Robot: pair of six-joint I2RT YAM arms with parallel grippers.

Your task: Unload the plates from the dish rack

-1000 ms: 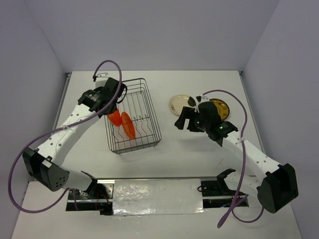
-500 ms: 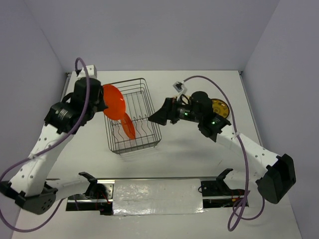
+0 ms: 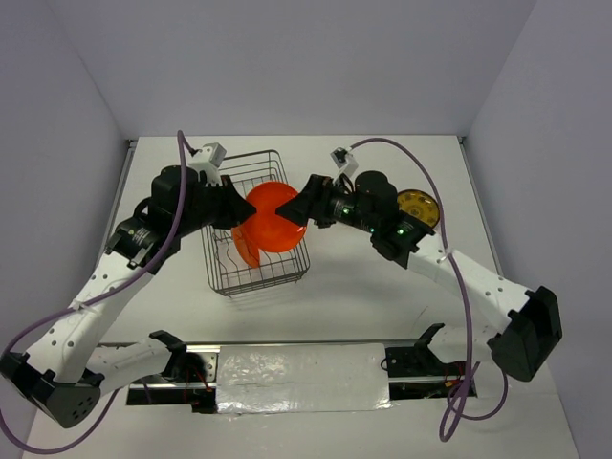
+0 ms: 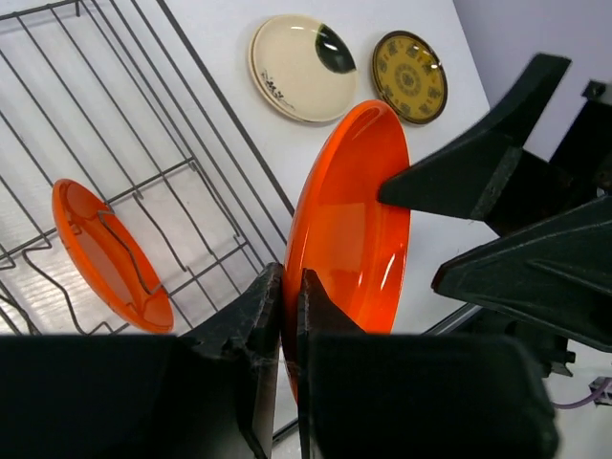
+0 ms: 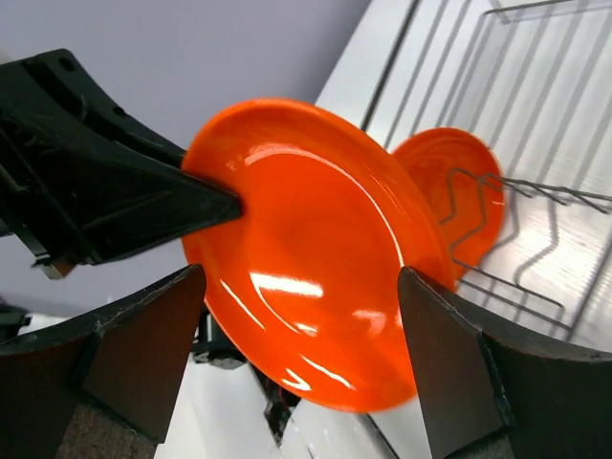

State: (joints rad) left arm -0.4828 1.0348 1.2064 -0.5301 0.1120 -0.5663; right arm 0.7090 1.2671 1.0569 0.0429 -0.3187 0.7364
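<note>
An orange plate (image 3: 245, 251) stands in the near slots of the dish rack (image 3: 287, 273). Above the rack, the left gripper (image 4: 290, 283) pinches the rim of a second orange plate (image 3: 274, 218), and the right gripper (image 5: 301, 277) gapes wide around its far edge. Beyond them, a cream plate (image 4: 298, 67) and a brown plate (image 4: 409, 76) lie on the table (image 3: 382, 287).

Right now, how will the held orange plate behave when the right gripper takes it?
Probably stiff: held by one rim in the left gripper, the orange plate shows no sag. Likely slippery: glossy highlights. May pivot in a rim pinch.
</note>
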